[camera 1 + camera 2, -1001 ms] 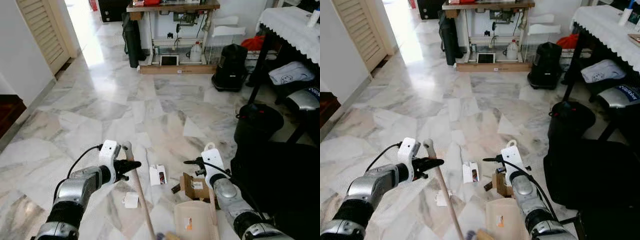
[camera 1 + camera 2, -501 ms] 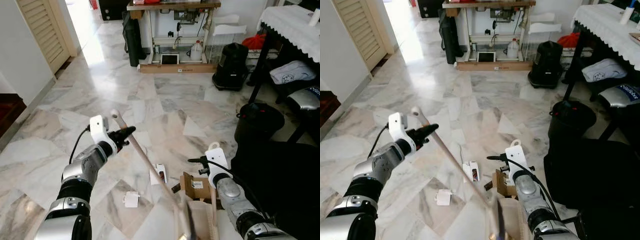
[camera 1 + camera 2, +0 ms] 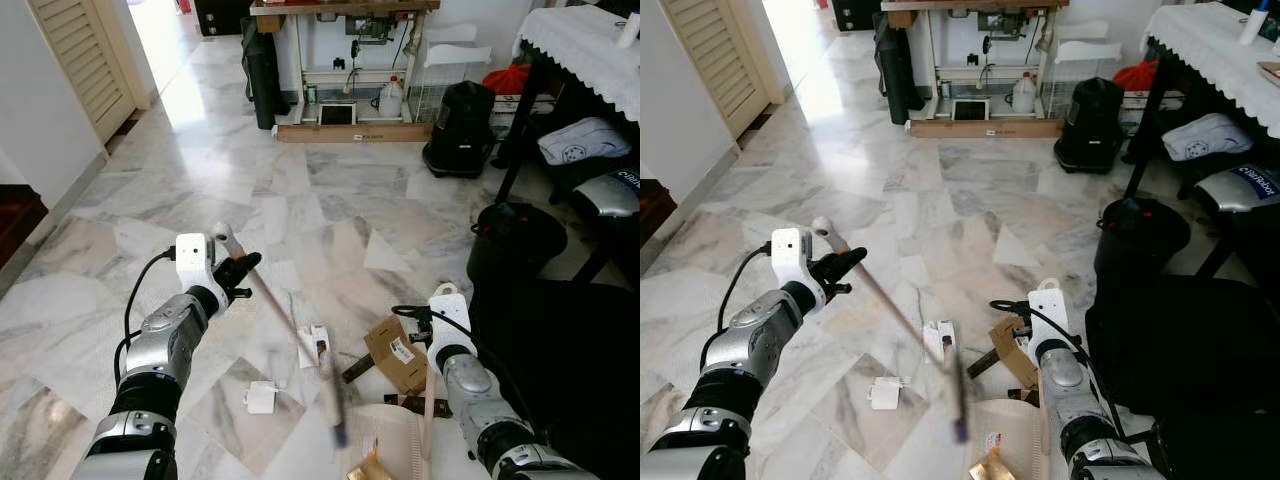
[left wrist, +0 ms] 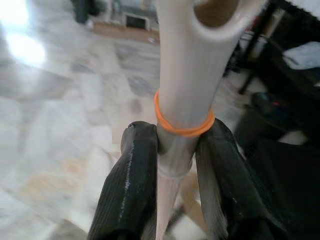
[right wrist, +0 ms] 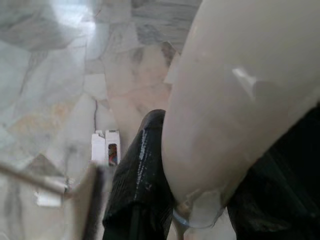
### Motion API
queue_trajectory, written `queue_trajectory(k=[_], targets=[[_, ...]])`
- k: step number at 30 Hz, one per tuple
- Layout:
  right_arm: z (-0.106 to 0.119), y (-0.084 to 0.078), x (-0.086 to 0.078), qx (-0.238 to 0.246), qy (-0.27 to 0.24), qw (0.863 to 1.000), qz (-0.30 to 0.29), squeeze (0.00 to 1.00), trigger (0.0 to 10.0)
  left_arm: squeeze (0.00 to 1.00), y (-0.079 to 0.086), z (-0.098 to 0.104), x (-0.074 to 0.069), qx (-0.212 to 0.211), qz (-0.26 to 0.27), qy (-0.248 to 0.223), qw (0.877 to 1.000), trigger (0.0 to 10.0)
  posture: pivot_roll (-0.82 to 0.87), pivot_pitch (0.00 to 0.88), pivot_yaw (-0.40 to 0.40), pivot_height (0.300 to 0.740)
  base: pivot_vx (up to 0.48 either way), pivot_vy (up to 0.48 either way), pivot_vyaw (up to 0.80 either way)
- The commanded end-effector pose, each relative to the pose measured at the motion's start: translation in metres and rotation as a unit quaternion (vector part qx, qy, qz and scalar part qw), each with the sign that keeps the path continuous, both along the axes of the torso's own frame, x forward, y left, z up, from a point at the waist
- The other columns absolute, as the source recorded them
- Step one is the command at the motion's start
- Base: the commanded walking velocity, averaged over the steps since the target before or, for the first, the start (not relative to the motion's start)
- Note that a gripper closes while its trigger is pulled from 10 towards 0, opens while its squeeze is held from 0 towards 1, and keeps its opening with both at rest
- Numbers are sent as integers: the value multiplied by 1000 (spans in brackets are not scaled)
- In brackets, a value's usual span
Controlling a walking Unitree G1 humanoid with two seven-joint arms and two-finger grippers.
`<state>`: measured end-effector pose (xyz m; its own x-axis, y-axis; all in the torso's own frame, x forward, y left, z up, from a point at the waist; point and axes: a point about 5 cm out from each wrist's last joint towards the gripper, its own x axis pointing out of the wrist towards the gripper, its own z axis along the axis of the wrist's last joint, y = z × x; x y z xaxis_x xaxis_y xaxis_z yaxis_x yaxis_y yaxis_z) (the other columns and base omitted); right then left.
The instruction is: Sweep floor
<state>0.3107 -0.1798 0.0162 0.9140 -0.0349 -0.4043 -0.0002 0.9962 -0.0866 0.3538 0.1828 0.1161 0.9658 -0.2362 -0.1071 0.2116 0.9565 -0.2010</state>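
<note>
Left tool (image 4: 177, 165) pinched the top of the broom handle (image 3: 262, 292), both black fingers (image 4: 127, 185) pressed against the pale shaft just under an orange ring (image 4: 184, 129). The grip sat high near the handle's end, likely for reach and leverage in the stroke. The handle ran down and toward the robot's right to the broom head (image 3: 332, 400), which was blurred low over the marble floor (image 3: 330, 190), so probably mid-swing.

Right tool (image 5: 195, 200) clamped the upright pale handle of the dustpan (image 3: 395, 450), one finger (image 5: 137, 185) on each side. The dustpan rested on the floor close in front of the robot, mouth toward the litter, apparently held steady as the catch point; a scrap of gold wrapper (image 3: 362, 468) was at its near edge.

Litter on the floor: a small white box (image 3: 313, 345) just beside the broom head, a white scrap (image 3: 261, 398) on the robot's left of it, a brown cardboard box (image 3: 393, 350) near the right tool and close to the dustpan.

Judgement: sweep in progress, most litter not yet in the pan. The next stroke would need to drive the white box and scrap toward the dustpan mouth; the light pieces could skid past.
</note>
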Motion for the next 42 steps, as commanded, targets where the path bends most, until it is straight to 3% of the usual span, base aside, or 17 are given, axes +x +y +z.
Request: queue_trajectory(k=[1,7,10,18,27,35,39,42], targets=[[-27,16,-20,85,72,994,-13,0,10000,0,4,8,2,13,14,-30,999,10000,11,0,78,740,0,0,0],[-16,16,-11,122,38,991,-25,0,10000,0,2,15,1,24,20,-67,997,10000,11,0,76,740,0,0,0],[-6,17,-4,139,6,990,-24,0,10000,0,3,17,-1,57,17,-86,994,10000,14,0,76,740,0,0,0],[10,16,9,153,-38,987,-25,0,10000,0,10,23,0,56,40,-110,992,10000,11,0,80,740,0,0,0],[26,28,19,181,-74,981,-11,0,10000,0,18,42,5,83,60,-161,982,10000,14,0,80,740,0,0,0],[44,41,28,214,-109,971,11,0,10000,0,20,86,10,109,88,-262,955,10000,25,0,69,740,0,0,0],[49,44,30,228,-125,966,11,0,10000,0,19,85,10,122,91,-264,952,10000,32,0,57,740,0,0,0],[61,40,32,224,-170,960,0,0,10000,0,25,74,5,150,101,-255,950,10000,38,0,37,740,0,0,0]])
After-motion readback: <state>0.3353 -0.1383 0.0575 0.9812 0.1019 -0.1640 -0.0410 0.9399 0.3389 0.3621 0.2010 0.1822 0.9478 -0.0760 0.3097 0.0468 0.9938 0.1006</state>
